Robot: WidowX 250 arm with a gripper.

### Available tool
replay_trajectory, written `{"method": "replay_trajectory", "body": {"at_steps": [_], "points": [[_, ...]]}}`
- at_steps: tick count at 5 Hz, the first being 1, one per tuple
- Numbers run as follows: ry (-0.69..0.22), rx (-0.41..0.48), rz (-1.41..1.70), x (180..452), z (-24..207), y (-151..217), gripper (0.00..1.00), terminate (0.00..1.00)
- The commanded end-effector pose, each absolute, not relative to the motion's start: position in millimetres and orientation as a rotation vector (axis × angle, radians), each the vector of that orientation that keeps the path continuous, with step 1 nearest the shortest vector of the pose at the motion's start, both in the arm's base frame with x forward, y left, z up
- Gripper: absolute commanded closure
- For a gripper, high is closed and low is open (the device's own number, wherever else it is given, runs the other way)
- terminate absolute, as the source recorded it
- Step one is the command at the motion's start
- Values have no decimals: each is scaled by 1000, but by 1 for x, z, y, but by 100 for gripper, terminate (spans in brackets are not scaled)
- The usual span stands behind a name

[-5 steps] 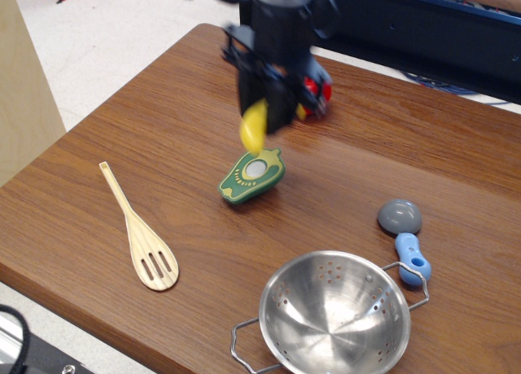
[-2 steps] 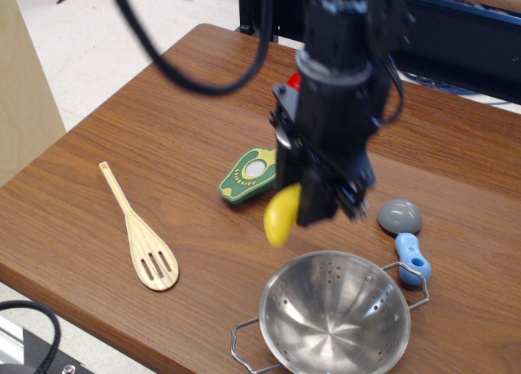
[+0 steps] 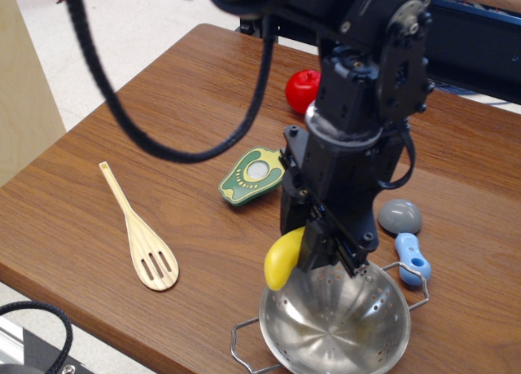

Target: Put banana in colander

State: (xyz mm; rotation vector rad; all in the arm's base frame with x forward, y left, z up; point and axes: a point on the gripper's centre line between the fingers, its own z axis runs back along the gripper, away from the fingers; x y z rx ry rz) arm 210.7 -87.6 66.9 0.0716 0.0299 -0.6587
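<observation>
The bright yellow banana (image 3: 282, 258) hangs from my gripper (image 3: 305, 252), which is shut on it. It is held just above the far left rim of the shiny steel colander (image 3: 335, 317), which stands at the table's front edge with its wire handles to the left and right. Only the banana's lower left end shows; the rest is hidden by the black fingers. The gripper body blocks the far part of the colander.
A green-and-yellow toy avocado half (image 3: 251, 175) lies behind and left of the gripper. A red toy fruit (image 3: 302, 89) is farther back. A grey-and-blue scoop (image 3: 404, 231) lies right of the colander. A wooden slotted spatula (image 3: 140, 232) lies at the left.
My gripper has carried the banana from above the avocado half forward and down to the colander's far left rim. The red toy fruit has come further into view behind the arm.
</observation>
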Motion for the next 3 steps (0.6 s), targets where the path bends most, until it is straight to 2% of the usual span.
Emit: {"method": "replay_trajectory", "body": {"at_steps": [1,3], "points": [[-23,59,-621,213,79,-85,0,0],[-69,33,-470,250,101,-58,0,0]]}}
